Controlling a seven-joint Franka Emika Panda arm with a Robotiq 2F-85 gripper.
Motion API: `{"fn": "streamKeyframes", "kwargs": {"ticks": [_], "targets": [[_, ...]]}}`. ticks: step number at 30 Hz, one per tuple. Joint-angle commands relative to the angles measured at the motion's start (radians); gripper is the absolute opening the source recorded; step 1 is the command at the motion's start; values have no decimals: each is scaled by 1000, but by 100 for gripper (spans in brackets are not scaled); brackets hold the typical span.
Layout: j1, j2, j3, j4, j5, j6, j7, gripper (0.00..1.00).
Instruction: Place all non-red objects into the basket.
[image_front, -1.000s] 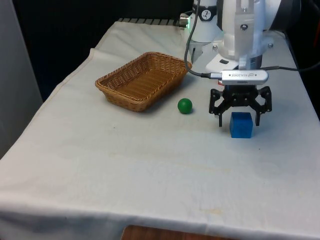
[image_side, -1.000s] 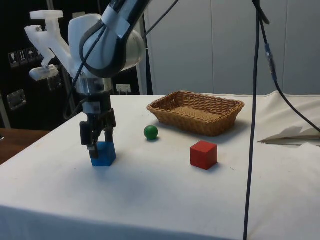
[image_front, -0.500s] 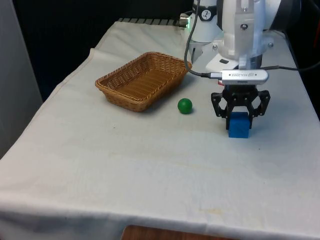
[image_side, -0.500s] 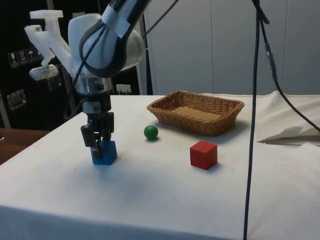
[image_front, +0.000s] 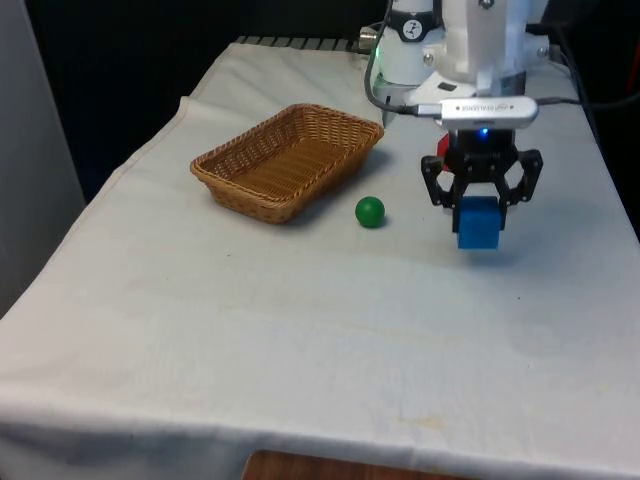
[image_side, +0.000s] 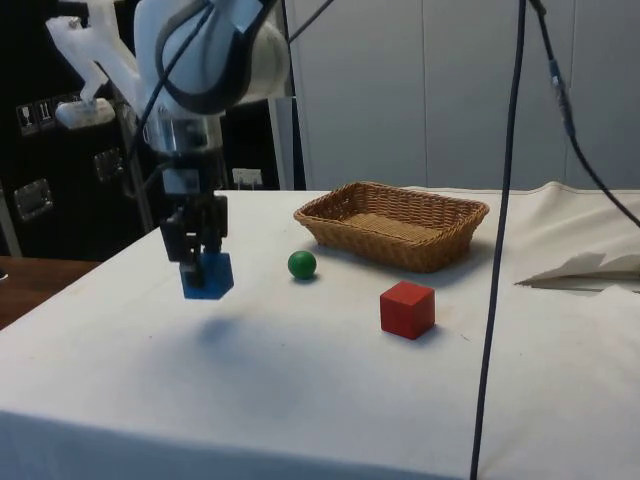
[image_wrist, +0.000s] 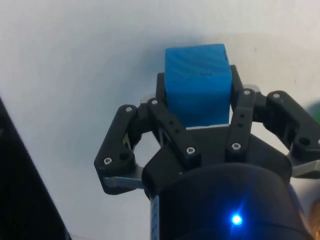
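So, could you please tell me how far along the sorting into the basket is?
Nothing is in the basket yet. In hand: the hand is shut on the blue cube, held clear of the white cloth. Left: carrying that cube to the basket, then the green ball beside it. The red cube stays out.

Green ball (image_front: 370, 211) — before basket (image_front: 251, 186)

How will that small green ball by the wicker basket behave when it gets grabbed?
The small green ball is round, so a nudge would probably send it rolling across the white cloth. Its curved sides give little contact, so it may slip out. It looks light.
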Motion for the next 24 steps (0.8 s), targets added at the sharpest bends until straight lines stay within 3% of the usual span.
{"fn": "streamKeyframes", "kwargs": {"ticks": [1, 6, 13, 24], "targets": [[2, -12, -3, -6, -4, -6, 2, 0], [0, -27, -3, -7, 0, -21, 0, 0], [2, -100, -17, -28, -15, -81, 3, 0], [0, -139, -35, -29, -14, -128, -8, 0]]}}
